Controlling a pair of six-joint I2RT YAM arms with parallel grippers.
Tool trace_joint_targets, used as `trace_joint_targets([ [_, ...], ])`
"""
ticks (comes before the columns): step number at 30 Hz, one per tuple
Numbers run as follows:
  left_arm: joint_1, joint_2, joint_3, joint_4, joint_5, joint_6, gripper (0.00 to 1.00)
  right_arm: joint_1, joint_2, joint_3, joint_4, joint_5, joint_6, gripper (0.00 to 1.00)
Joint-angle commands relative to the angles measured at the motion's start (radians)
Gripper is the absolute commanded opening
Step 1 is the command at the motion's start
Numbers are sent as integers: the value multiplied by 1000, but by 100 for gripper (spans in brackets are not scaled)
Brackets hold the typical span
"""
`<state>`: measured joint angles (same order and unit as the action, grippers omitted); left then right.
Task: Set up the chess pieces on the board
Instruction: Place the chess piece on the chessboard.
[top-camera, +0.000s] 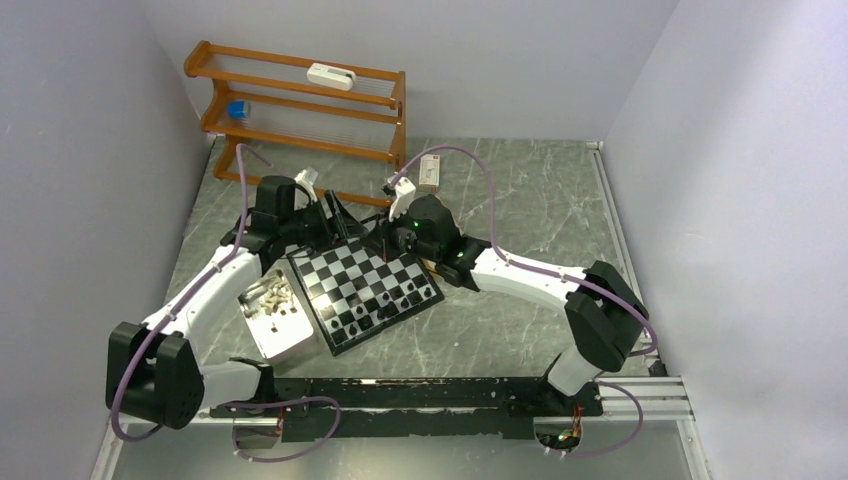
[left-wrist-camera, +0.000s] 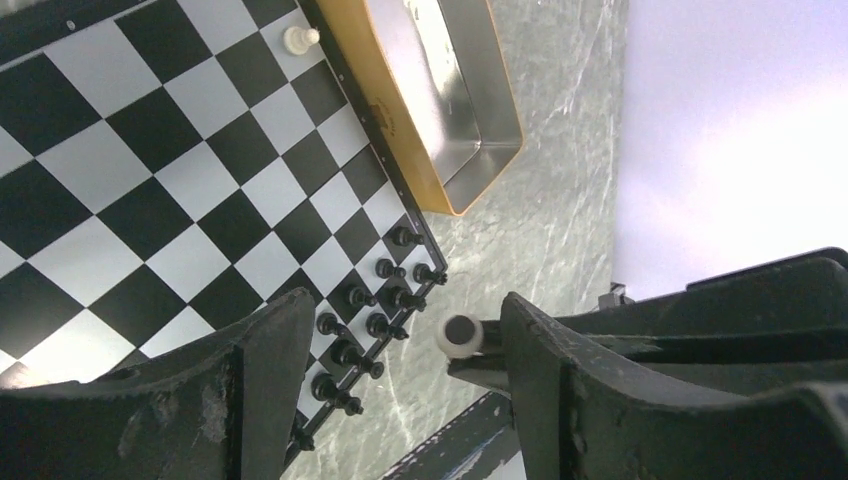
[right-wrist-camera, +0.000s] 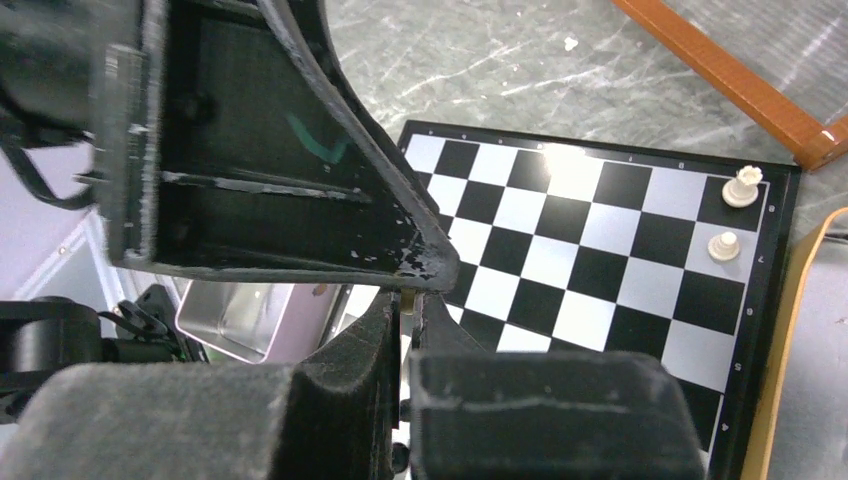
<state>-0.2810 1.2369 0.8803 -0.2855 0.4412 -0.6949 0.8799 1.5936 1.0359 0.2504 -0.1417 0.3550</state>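
The board (top-camera: 350, 272) lies turned at an angle in the middle of the bench (top-camera: 520, 200), so each arm reaches it from its own side. The black pieces (top-camera: 398, 298) stand packed in two rows along the board's lower right edge in the top view. That side looks largely set.

The cream side is barely begun. In the right wrist view only two cream pieces stand at the board's right edge, a castle-like one (right-wrist-camera: 740, 187) in the corner and a pawn (right-wrist-camera: 722, 245) just below it. The rest of the cream pieces (top-camera: 272, 294) sit heaped in the metal tray (top-camera: 290, 340) touching the board's left side, close by for picking.

The left tool (left-wrist-camera: 405, 330) hangs over the board's upper left corner in the top view. Its fingers are spread well apart and a cream piece, held out by the right tool, is between them. I judge it is about to take that piece.

The right tool (right-wrist-camera: 408, 300) is over the board's upper right corner, its fingers pressed together. A thin pale sliver shows in the seam, part of the cream piece it holds. A second tray (left-wrist-camera: 470, 150) with a yellow rim lies against that side of the board. A wooden rack (top-camera: 300, 100) stands at the upper left, its near foot right by the board's top corner.
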Motion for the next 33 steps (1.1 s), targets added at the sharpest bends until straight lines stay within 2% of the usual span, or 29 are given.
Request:
trace_joint_targets([
  [1, 31, 14, -56, 137, 114, -151, 71, -2, -12, -11, 72, 18, 41, 0],
  [8, 46, 38, -142, 278, 200, -309, 53, -4, 32, 17, 51, 20, 45, 0],
  [15, 46, 56, -115, 221, 188, -267, 49, -3, 56, 30, 16, 10, 39, 0],
  [18, 46, 47, -120, 223, 184, -270, 39, -3, 73, 50, -20, 7, 31, 0],
  [30, 46, 58, -123, 216, 177, -255, 17, -2, 86, 63, -32, 17, 30, 0],
  [31, 47, 56, -126, 219, 175, -260, 16, -4, 86, 59, -30, 22, 33, 2],
  [33, 46, 49, -141, 247, 179, -291, 14, -3, 82, 48, -19, 33, 38, 12],
])
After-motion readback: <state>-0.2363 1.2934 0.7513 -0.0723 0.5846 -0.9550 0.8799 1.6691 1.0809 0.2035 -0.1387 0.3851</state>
